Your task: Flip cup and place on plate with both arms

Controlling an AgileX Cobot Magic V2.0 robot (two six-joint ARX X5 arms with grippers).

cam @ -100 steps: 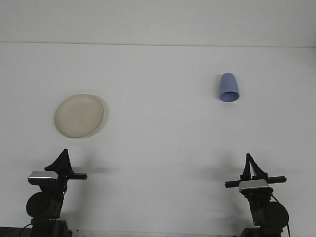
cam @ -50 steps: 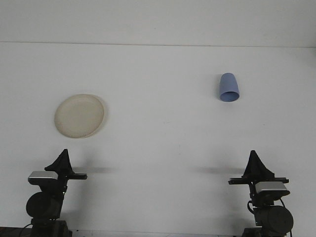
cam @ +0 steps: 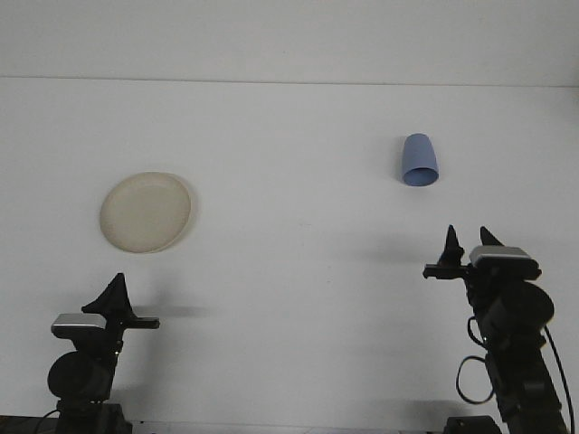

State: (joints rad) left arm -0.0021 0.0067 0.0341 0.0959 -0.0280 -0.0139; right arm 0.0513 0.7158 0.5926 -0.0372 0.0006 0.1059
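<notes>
Right end effector (cam: 465, 242) has risen off its rest pose & moved fwd toward the blue cup (cam: 420, 161), fingers spread w/ a gap between the two tips. Left end effector (cam: 118, 291) hasn't moved, parked low near the front edge; its fingers are closed. Cup lies on its side on the white surface (cam: 289, 145), far right, untouched. Plate (cam: 146, 212) lies well apart at left, nothing on it. Task barely started: grasp, flip, handover & placing all remain.
</notes>
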